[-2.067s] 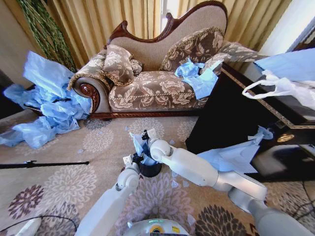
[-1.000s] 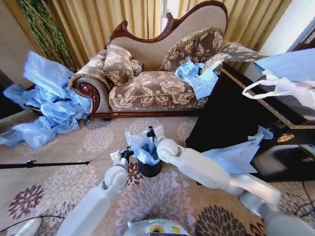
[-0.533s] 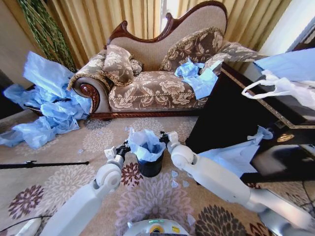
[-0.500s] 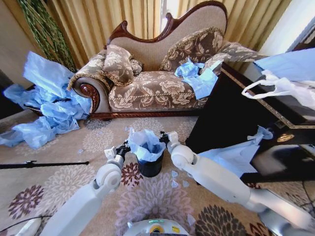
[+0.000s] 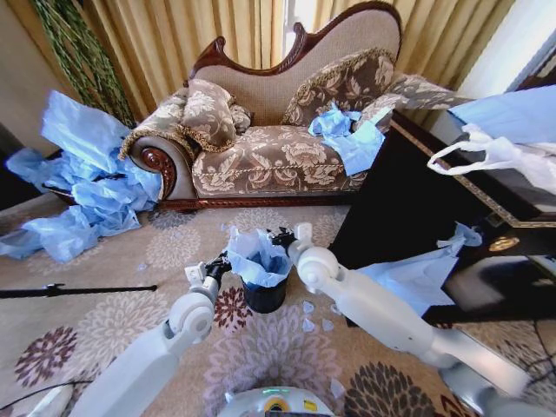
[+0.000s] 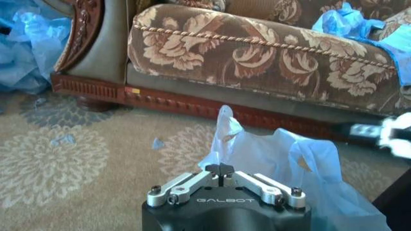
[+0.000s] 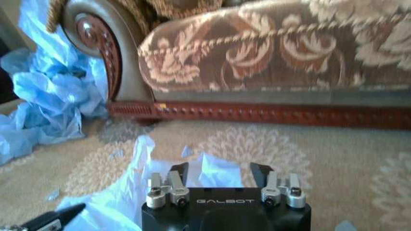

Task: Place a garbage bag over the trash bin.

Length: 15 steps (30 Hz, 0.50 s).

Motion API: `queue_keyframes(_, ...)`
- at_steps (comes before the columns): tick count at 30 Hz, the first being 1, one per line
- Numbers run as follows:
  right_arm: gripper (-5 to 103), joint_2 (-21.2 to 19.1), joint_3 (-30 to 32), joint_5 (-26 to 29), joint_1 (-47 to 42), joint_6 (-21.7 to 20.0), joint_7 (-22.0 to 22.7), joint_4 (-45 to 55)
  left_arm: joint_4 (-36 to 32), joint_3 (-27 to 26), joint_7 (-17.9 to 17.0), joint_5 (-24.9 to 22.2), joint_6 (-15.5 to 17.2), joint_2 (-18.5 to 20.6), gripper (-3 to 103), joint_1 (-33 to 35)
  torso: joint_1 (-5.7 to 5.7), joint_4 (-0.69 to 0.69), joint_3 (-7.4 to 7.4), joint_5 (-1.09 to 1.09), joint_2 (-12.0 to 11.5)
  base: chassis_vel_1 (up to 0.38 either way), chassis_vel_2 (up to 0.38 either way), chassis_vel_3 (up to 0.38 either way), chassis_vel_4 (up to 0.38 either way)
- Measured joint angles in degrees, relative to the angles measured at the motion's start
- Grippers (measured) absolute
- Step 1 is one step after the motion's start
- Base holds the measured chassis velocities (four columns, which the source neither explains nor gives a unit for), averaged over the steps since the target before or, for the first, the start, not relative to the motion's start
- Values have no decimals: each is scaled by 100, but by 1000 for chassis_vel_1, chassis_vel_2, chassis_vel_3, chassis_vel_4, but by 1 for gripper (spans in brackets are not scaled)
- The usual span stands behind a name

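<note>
Left gripper: clenched on the near-left edge of the garbage bag, the film pinched between its closed tips; seen likewise in the left wrist view.
Right gripper: fingers spread, released, with bag film lying between and just ahead of them.
Garbage bag: between the two grippers, its mouth spread above the bin, bunched and uneven.
Trash bin: directly beneath both grippers, on the carpet.
Progress: bag sat inside the bin; by judgement, the rim was not yet folded down all round.
Sofa: well beyond the grippers.
</note>
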Motion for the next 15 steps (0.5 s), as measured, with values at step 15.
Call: queue_keyframes(15, 100, 499, -195, -161, 94, 29, -74, -927, -58, -29, 59, 1, -20, -64, 0, -16, 0, 0, 0, 0, 0, 0, 0, 0, 0)
